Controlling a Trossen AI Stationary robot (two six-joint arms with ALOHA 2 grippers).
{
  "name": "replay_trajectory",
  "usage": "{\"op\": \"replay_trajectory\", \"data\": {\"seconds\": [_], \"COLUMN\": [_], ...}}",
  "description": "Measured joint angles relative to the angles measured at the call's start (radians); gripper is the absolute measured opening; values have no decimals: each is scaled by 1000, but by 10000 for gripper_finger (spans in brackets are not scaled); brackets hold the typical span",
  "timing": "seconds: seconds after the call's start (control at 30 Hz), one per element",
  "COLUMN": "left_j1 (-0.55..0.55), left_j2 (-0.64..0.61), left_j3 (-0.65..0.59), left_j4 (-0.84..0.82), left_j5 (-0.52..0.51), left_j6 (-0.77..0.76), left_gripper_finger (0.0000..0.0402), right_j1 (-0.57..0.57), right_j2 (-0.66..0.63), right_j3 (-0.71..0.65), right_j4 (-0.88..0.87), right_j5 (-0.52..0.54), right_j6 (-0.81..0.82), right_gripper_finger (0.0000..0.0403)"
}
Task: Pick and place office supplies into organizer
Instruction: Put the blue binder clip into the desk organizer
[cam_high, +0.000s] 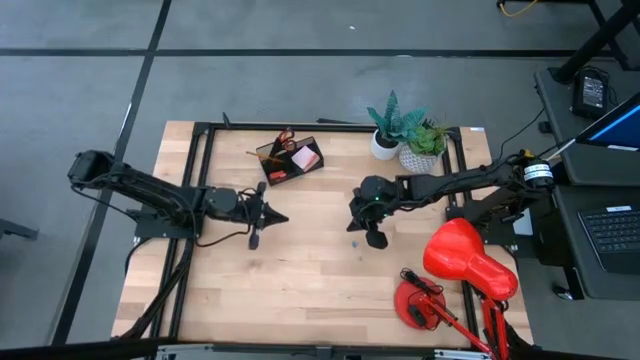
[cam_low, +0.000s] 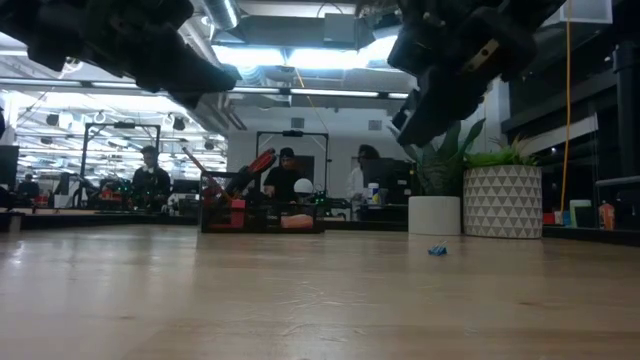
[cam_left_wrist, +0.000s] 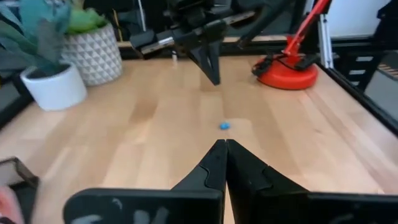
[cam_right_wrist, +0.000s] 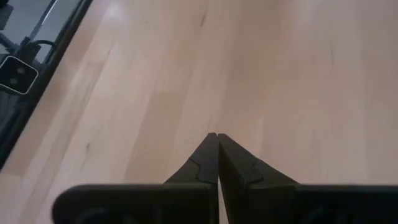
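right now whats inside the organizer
In the organizer: red-handled scissors standing up, a pink sticky-note pad and something red. Its dark walls hide whatever lies lower down.

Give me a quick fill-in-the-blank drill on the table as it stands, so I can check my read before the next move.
1. Both claws, left claw and right claw, are empty and ____.
2. The one loose item on the bare table is a small ____ piece between the two claws.
3. The organizer holds red-handled ____ and a pink pad.
4. The red lamp stands on the robot's ____ side.

Missing words: shut; blue; scissors; right
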Motion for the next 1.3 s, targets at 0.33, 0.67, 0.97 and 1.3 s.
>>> {"op": "replay_trajectory", "data": {"seconds": [0.33,0.67,0.97,1.3], "left_j1": [-76,-128,-176,-205], "left_j2": [41,124,177,203], "left_j3": [0,0,0,0], "left_j4": [-5,-9,-3,1], "left_j5": [-2,-8,-8,-29], "left_j6": [-60,-96,-103,-110], "left_gripper_finger": [2,3,3,2], "right_j1": [61,151,215,175], "right_j2": [0,23,96,188], "right_j3": [0,-1,-1,-1], "right_j4": [-95,-99,-73,-30], "right_j5": [25,119,202,213], "right_j6": [284,566,695,765], "right_gripper_finger": [10,25,105,137]}}
